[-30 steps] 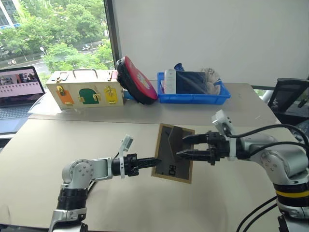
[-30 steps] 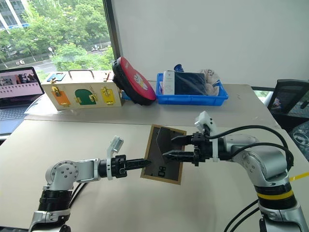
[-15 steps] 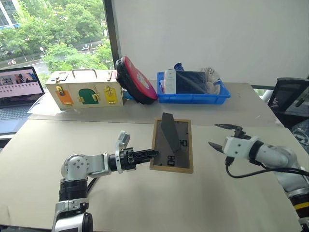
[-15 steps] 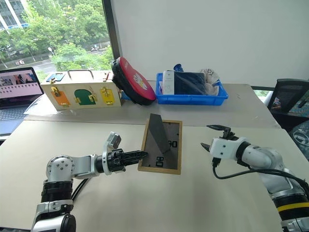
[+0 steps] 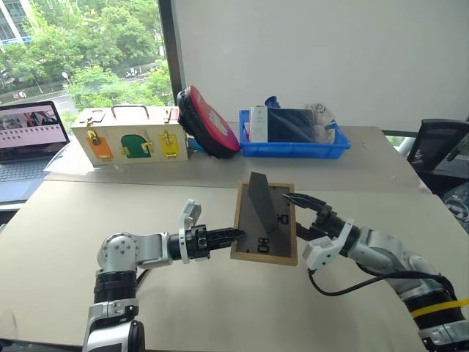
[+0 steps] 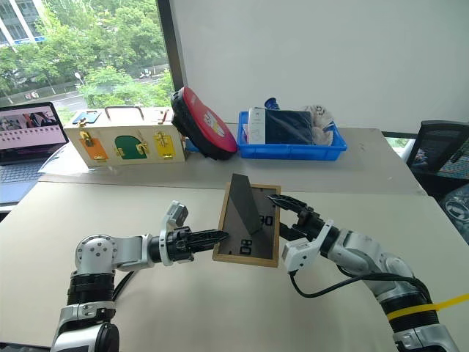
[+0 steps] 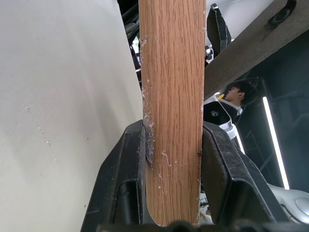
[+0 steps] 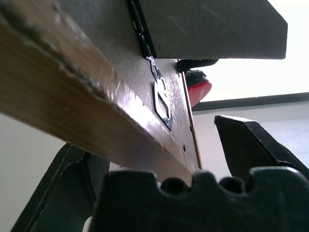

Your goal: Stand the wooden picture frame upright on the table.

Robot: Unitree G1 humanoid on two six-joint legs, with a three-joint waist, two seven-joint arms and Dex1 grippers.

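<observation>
The right hand (image 5: 306, 214) has come back, wide open, around the right edge of the small light-wood picture frame (image 5: 266, 222), which the left hand (image 5: 236, 235) holds tilted above the beige surface (image 5: 220, 308); an off-centre grip could twist it loose.

Our left arm reaches level across toward the right, and our left gripper (image 5: 233, 235) is clamped on the near left edge of the frame (image 5: 265, 221). Our right arm comes in from the right, forearm low, with our right gripper (image 5: 298, 214) spread wide around the frame's right edge.
</observation>
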